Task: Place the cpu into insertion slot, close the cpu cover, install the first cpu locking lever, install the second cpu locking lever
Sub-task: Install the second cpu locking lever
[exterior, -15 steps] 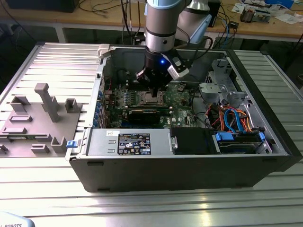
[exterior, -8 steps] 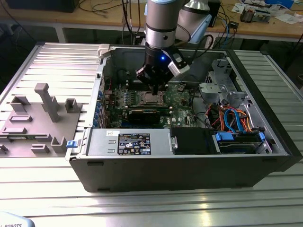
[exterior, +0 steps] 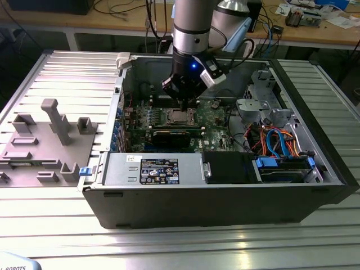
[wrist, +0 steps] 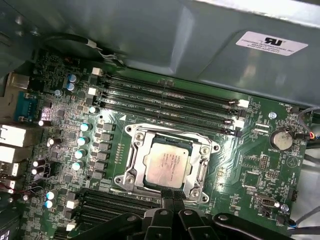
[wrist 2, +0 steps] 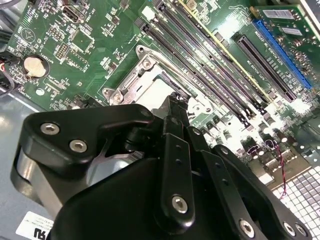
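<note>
The gripper (wrist: 171,196) hangs just over the edge of the insertion slot (wrist: 131,156), its black fingers (wrist 2: 176,117) drawn together to a narrow point with nothing visibly between them — clenched on air, as far as both wrist views show. In the exterior view the gripper (exterior: 184,104) sits directly above the socket, under the arm's grey wrist with its blue light.

The cpu (wrist: 167,162) lies flat in the slot, its pale metal face up. The cpu cover (wrist: 192,181) is down around it, the silvery frame lying flat with the chip showing through its square window. A thin wire locking lever (wrist: 172,133) runs along the far side of the frame, and in the second wrist view another lever (wrist 2: 165,57) lies beside the socket next to the memory slots (wrist 2: 210,75).

Around this spreads the green motherboard (wrist: 250,175) — a coin battery (wrist: 283,139) well off to one side — inside the open computer case (exterior: 225,202), with the grey power supply (exterior: 152,170) along its near wall.
</note>
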You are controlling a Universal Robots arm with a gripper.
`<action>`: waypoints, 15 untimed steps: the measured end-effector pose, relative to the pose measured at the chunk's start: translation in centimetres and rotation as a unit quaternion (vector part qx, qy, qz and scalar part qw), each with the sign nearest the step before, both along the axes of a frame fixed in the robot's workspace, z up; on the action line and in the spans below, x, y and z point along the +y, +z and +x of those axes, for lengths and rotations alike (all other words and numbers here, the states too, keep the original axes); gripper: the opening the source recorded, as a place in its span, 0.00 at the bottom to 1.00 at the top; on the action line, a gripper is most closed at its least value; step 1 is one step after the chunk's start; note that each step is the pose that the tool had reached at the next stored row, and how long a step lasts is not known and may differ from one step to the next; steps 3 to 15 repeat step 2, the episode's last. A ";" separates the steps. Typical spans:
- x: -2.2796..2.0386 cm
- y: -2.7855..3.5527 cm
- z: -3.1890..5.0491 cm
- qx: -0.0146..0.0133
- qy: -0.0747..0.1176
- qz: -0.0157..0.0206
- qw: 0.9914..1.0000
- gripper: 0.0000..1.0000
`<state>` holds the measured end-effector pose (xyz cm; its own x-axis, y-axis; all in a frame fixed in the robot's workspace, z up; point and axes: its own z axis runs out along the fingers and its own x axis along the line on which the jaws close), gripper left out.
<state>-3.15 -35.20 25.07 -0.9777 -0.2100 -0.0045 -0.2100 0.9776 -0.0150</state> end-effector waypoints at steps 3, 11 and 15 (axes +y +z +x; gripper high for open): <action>0.00 0.00 0.00 0.000 0.000 0.000 1.000 0.11; 0.00 0.00 0.00 0.000 0.000 0.000 1.000 0.11; 0.00 0.00 0.00 0.000 0.000 0.000 1.000 0.11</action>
